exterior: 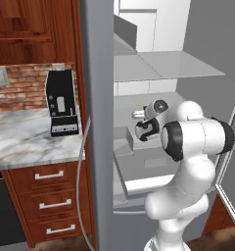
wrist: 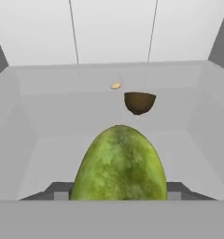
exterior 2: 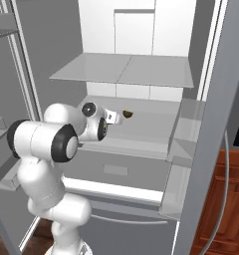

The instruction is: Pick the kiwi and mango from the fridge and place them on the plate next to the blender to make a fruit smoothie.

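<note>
Mango [wrist: 119,164], green w/ yellowish mottling, sits right at the bottom of hand view, big and centred, hiding the gripper tips. Dark finger parts flank it on both sides, so gripper looks closed on the mango, though contact itself is hidden behind the fruit. Kiwi [wrist: 139,102], brown, half-shaped, lies further back on the grey fridge shelf [wrist: 48,116], slightly right of mango, apart from it; also seen in right base view [exterior 2: 127,114] just ahead of the gripper [exterior 2: 113,117]. A small yellowish speck [wrist: 115,86] lies near the shelf's back edge, left of kiwi; too small to tell what.

Fridge [exterior: 97,73] is open, white inside, w/ another grey shelf [exterior 2: 124,69] above the one the arm works on. Arm reaches in at mid-shelf level; wrist and gripper [exterior: 137,114] point toward the back wall.

Left of fridge: marble bench [exterior: 26,139] w/ black-and-white coffee machine [exterior: 62,102] against brick wall, wooden drawers [exterior: 48,201] below.
</note>
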You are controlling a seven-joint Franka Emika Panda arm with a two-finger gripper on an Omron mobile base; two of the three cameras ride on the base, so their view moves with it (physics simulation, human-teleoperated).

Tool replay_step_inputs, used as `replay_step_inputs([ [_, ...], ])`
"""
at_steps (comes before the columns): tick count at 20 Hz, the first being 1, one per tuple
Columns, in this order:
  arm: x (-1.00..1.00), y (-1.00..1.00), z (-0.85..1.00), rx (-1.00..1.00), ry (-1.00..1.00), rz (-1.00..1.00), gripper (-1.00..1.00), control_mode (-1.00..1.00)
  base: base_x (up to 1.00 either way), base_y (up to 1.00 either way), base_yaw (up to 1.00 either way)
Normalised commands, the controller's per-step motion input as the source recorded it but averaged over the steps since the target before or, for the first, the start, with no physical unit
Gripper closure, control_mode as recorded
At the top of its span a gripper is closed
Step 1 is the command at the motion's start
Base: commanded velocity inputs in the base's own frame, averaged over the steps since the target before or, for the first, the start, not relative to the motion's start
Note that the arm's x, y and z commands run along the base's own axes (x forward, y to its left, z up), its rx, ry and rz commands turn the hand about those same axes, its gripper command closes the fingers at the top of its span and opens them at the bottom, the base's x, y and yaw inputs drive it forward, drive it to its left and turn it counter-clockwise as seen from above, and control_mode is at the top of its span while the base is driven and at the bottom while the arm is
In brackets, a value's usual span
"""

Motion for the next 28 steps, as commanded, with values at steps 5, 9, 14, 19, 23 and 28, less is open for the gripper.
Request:
replay_step_inputs([
  [5, -1.0, 0.25, 1.0, -0.02, 0.0, -0.04, 1.0, -1.0, 0.0, 0.0, 0.0],
  [9, -1.0, 0.24, 1.0, 0.0, 0.06, -0.12, 1.0, -1.0, 0.0, 0.0, 0.0],
  [14, -1.0, 0.17, 1.0, 0.02, 0.03, -0.12, 1.0, -1.0, 0.0, 0.0, 0.0],
  [19, -1.0, 0.08, 0.97, 0.18, 0.0, -0.11, 1.0, -1.0, 0.0, 0.0, 0.0],
  [23, -1.0, 0.05, 0.9, 0.41, 0.0, -0.11, 1.0, -1.0, 0.0, 0.0, 0.0],
  [28, -1.0, 0.04, 0.68, 0.36, 0.0, -0.06, 1.0, -1.0, 0.0, 0.0, 0.0],
])
